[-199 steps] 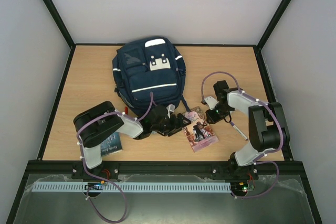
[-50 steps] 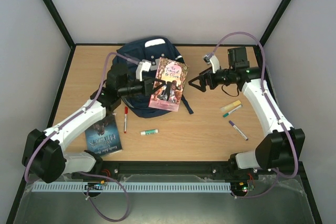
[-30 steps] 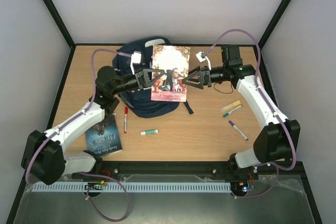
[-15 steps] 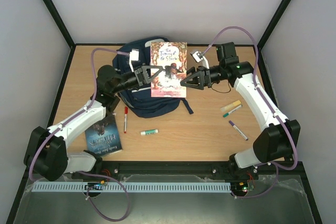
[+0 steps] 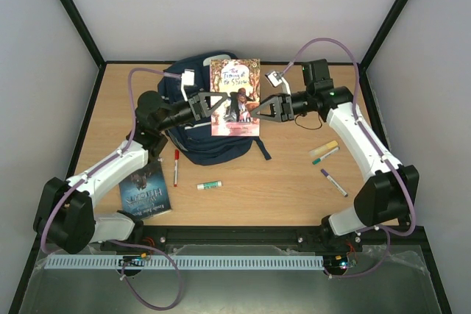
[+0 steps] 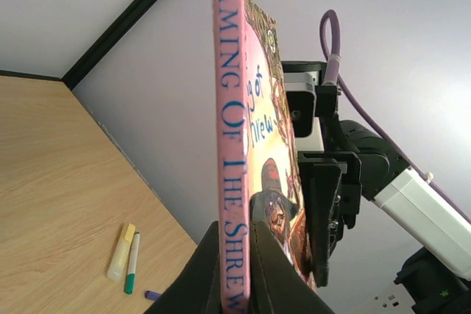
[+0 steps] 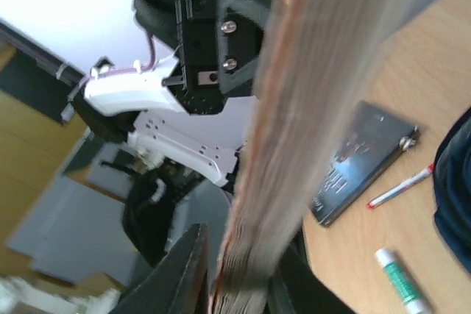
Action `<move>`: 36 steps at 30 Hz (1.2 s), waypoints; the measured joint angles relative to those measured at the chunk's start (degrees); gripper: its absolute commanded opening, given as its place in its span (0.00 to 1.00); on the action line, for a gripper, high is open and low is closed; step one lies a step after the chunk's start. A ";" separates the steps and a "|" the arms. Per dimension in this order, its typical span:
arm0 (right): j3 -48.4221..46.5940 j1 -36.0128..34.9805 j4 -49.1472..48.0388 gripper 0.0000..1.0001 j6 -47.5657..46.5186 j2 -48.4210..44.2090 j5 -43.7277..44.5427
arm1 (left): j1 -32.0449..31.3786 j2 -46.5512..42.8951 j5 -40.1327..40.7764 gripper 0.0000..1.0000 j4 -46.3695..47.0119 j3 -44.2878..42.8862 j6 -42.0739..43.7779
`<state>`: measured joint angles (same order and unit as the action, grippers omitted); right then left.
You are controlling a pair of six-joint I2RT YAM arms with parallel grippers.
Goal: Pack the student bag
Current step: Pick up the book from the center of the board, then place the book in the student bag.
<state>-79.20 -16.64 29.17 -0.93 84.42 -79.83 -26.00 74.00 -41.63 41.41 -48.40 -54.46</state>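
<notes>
The student bag [image 5: 210,145] lies on the table [image 5: 294,196] in the upper centre of the overhead view, near the far edge. It is navy blue, and the left arm and a raised book cover much of it.

The pink book [image 5: 235,97] is held in the air above the bag, with its illustrated cover facing the overhead camera. The left end effector [image 5: 212,104] reaches in from the left of the frame and is clamped on the book's spine edge. In the left wrist view its fingers [image 6: 257,270] pinch the pink spine [image 6: 229,145] at the bottom of the frame.

The right end effector [image 5: 259,110] comes in from the right of the frame at the book's opposite edge. In the right wrist view the blurred page edge [image 7: 294,108] runs between its two fingers [image 7: 193,270], which sit close on either side. I cannot tell whether they are pressing on it.

A dark book [image 5: 146,190] lies flat at the lower left of the table. Just beside it to the right is a red pen [image 5: 176,168], and a white and green stick [image 5: 209,185] lies near that. At the right of the table a yellow marker [image 5: 324,148] and a green marker [image 5: 325,155] lie side by side, with a purple pen [image 5: 333,182] below them.
</notes>
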 measured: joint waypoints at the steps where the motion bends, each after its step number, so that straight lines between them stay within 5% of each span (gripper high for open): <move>1: 0.04 0.00 -0.63 0.07 0.74 0.22 0.50 | 0.02 0.00 0.26 0.02 -0.17 0.00 0.24; 5: 0.76 0.00 -2.51 0.01 4.31 0.55 4.11 | 0.31 -0.35 1.09 0.04 -1.11 0.20 1.55; 6: 1.07 0.00 -2.91 0.01 4.94 0.52 5.53 | 0.33 -0.61 1.42 0.16 -2.01 0.26 2.12; 8: 1.38 -0.15 -3.37 0.01 5.31 0.46 8.33 | 0.44 -0.90 2.25 0.76 -3.76 0.33 3.56; 9: 1.44 -0.37 -3.43 0.01 5.31 0.39 10.32 | 0.52 -1.16 3.74 0.97 -6.38 0.33 4.98; 21: 9.99 3.78 -7.10 0.01 -0.09 -4.37 35.85 | 0.57 -2.45 20.28 0.99 -37.09 -0.39 21.24; 29: 21.53 7.34 -10.78 0.01 -3.15 -7.04 43.06 | 0.57 -9.42 30.05 1.00 -41.00 4.28 27.91; 36: 26.21 8.41 -13.90 0.01 -3.85 -13.29 43.91 | 0.55 -5.75 39.76 0.99 -46.07 1.42 29.88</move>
<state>-52.99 -8.23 15.27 -4.78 71.13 -35.92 -25.45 68.25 -1.87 -4.67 -46.98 -24.58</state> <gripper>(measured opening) 0.045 0.994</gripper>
